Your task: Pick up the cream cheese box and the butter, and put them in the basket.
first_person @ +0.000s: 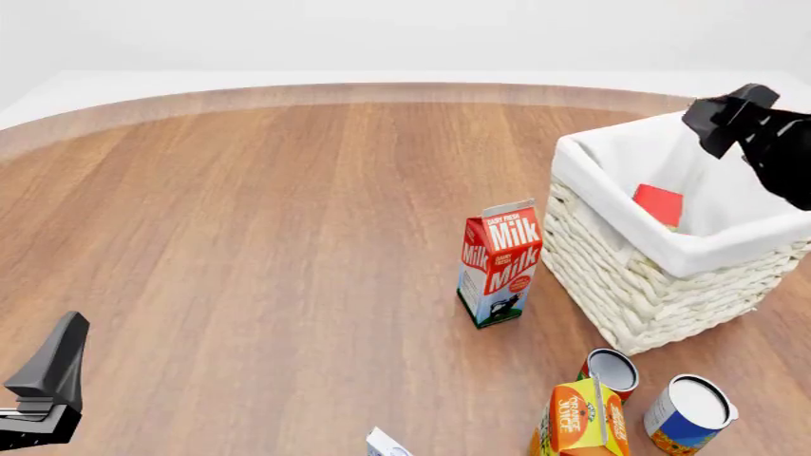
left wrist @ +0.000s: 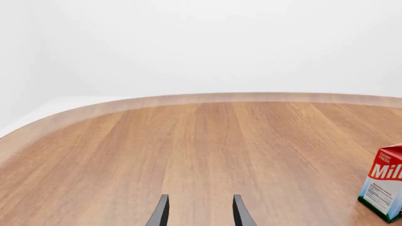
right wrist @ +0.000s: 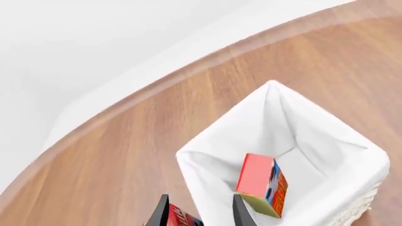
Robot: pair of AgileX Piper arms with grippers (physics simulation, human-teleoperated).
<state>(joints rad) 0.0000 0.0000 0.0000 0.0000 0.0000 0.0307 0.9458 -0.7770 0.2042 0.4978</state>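
Note:
The butter [first_person: 658, 204], a red box with orange sides, lies inside the white wicker basket [first_person: 659, 285] at the right; it also shows in the right wrist view [right wrist: 261, 183]. My right gripper [first_person: 725, 119] hangs above the basket's far side, open and empty [right wrist: 200, 197]. A corner of the small white cream cheese box [first_person: 386, 444] shows at the front view's bottom edge. My left gripper [first_person: 51, 366] is at the near left, open and empty [left wrist: 200, 197], over bare table, far from the box.
A red-and-white milk carton [first_person: 499, 261] stands just left of the basket and shows in the left wrist view [left wrist: 384, 188]. An orange juice carton [first_person: 579, 418] and two cans [first_person: 611, 369] [first_person: 688, 413] stand in front of the basket. The table's curved far edge [first_person: 380, 92] runs across the back.

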